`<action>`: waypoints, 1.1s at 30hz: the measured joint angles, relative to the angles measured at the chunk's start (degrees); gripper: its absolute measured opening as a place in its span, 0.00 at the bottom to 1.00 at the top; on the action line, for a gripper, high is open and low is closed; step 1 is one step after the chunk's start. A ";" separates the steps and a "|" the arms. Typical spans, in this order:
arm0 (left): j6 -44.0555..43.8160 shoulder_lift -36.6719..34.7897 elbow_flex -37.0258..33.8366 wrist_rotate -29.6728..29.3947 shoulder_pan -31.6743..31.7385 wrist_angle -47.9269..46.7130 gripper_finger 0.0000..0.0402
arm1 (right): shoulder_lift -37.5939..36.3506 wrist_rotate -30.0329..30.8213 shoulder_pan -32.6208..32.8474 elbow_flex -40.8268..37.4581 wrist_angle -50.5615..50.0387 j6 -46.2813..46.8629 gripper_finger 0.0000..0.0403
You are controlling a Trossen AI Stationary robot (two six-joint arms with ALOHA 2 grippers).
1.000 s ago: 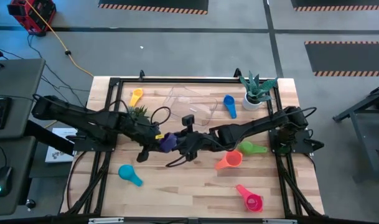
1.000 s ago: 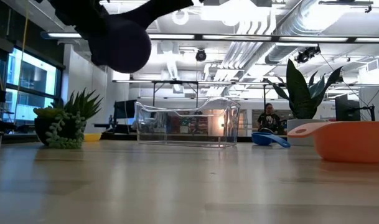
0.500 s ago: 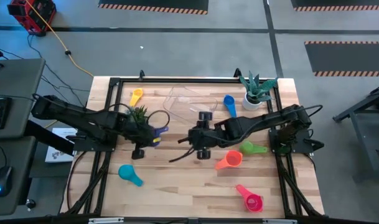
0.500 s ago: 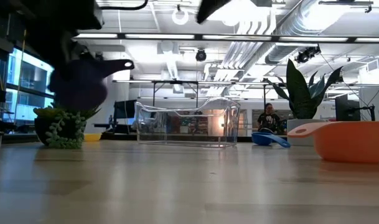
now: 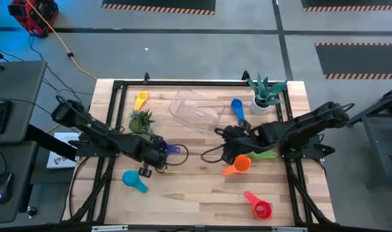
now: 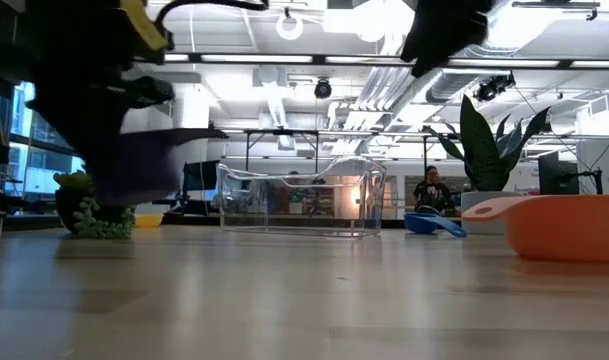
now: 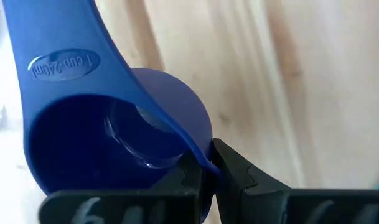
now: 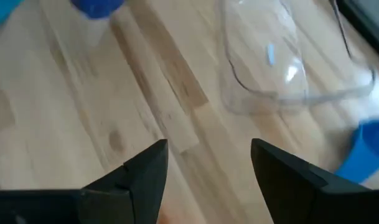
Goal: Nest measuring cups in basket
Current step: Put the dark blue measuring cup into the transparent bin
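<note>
The step in hand is the carry of the first cup: the basket is empty and six cups lie loose on the worktop [image 5: 183,193].

Near edge, high view:
- The red cup [image 5: 259,206] lies at about 5 o'clock from the worktop centre.
- The light blue cup [image 5: 134,180] lies at about 8 o'clock.

Middle band:
- The left hand [image 7: 205,169] is clamped on the rim of the dark blue cup [image 7: 108,134], whose handle reads "1 cup - 240 ml". In the high view this cup [image 5: 167,149] sits at about 9 o'clock, left of centre. Judged from the low view, it [image 6: 149,165] is held clear of the wood.
- The right hand [image 8: 208,165] is part open and holds nothing. It is placed just right of centre, above the orange cup [image 5: 237,165].
- The green cup [image 5: 260,154] lies just beyond the orange one, at 3 o'clock.

Far band:
- The basket [image 5: 197,109] stands at 12 o'clock, clear-walled, with no cup inside it.
- The blue cup [image 5: 237,108] lies just right of the basket.
- The yellow cup [image 5: 140,100] lies at about 10 o'clock, well left of the basket.

Next move, as a judgement: the left arm must swing the dark blue cup toward 12 o'clock, over the near wall of the basket, and set it down bowl-up. As the largest size, it should seat first so that the smaller cups nest inside. The orange cup appears the likely pick for the right arm.
</note>
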 joint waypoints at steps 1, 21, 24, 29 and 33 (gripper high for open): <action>1.33 0.44 1.22 -1.16 0.23 -1.58 0.02 | -1.11 0.14 0.15 -1.46 1.69 2.18 0.55; 46.88 15.43 27.55 -0.22 35.48 4.12 0.02 | -5.45 6.45 1.08 -6.26 7.55 5.55 0.55; 46.91 19.93 31.29 3.25 37.76 3.28 0.02 | -5.45 8.11 1.08 -6.26 7.80 5.62 0.55; 48.18 25.04 33.26 4.69 39.85 2.49 0.02 | -5.45 10.79 1.08 -6.26 8.14 6.72 0.55; 48.40 27.20 33.34 4.73 40.71 1.39 0.02 | -5.42 12.04 1.08 -6.26 8.69 6.88 0.55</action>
